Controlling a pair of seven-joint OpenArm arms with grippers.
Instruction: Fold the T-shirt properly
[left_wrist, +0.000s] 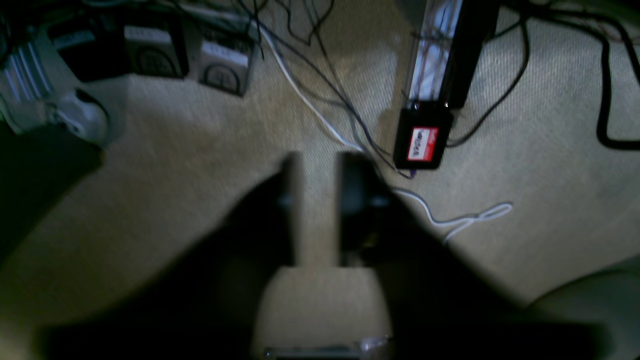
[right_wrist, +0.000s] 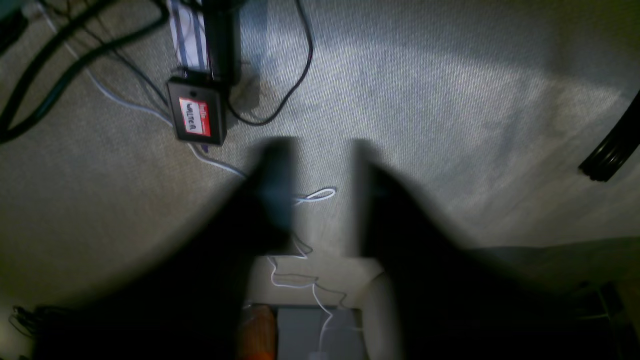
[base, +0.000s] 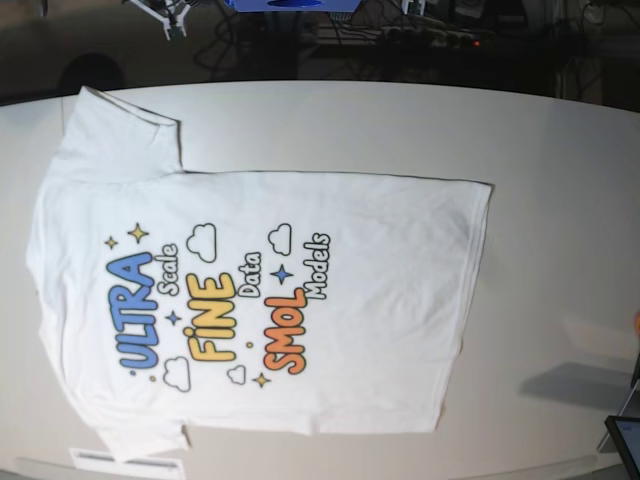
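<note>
The T-shirt (base: 380, 300) lies spread flat on the white table (base: 560, 150), print side up, with its collar end at the left and its hem at the right. Both sleeves are spread out. Both grippers show in part at the top edge of the base view. In the left wrist view my left gripper (left_wrist: 320, 160) is open and empty, hanging above carpet floor. In the right wrist view my right gripper (right_wrist: 320, 145) is open and empty, also above carpet. The shirt is in neither wrist view.
On the carpet lie several cables and a black box with a red label (left_wrist: 422, 140), which also shows in the right wrist view (right_wrist: 196, 116). A dark upright post (left_wrist: 450, 50) stands behind it. A dark device (base: 625, 440) sits at the table's lower right edge.
</note>
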